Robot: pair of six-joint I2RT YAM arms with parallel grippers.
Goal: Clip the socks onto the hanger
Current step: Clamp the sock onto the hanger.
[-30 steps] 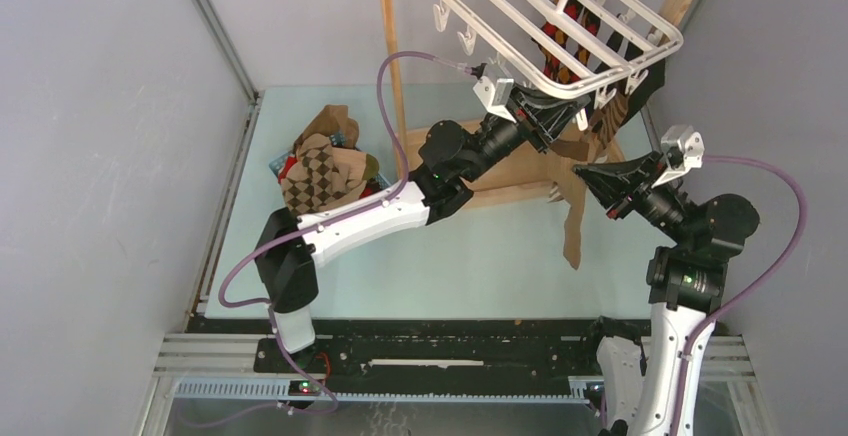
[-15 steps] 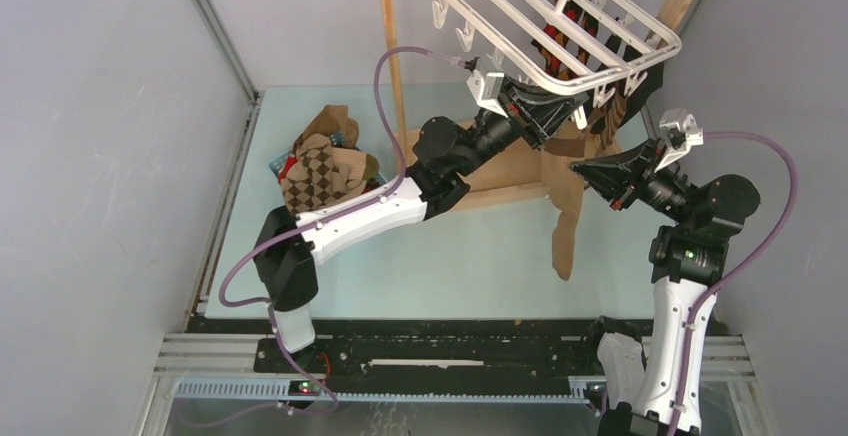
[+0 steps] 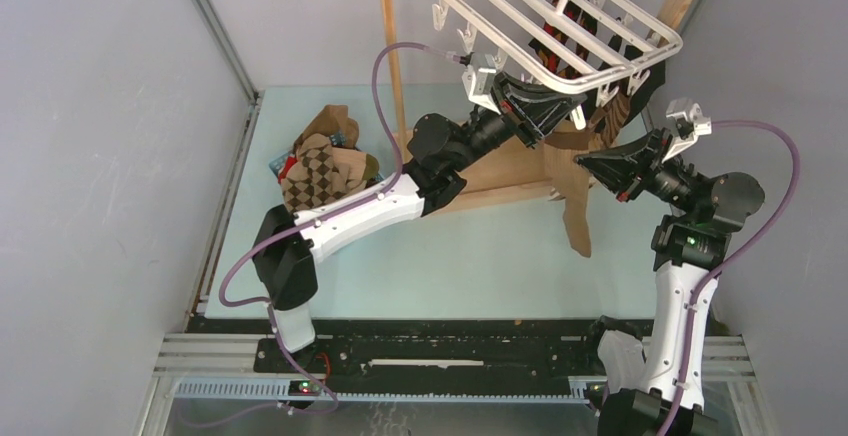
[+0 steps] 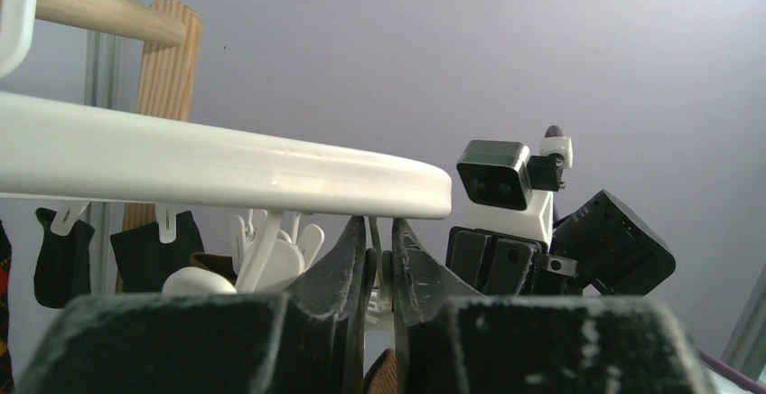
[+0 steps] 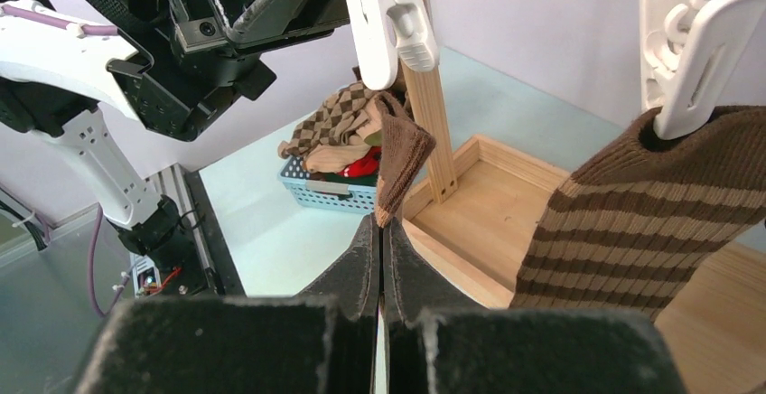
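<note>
under the hanger (image 4: 226,164), left gripper (image 4: 379,231) jaws pinch a clip (image 5: 388,14); right gripper (image 5: 380,227) jaws grasp the tan sock (image 5: 397,154)

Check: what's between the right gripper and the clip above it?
Only the brown sock, pinched in the right gripper and rising toward the clip; the right wrist view shows it.

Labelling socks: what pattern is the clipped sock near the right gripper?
The clipped sock is tan-brown with dark brown horizontal stripes; clearest in the right wrist view.
</note>
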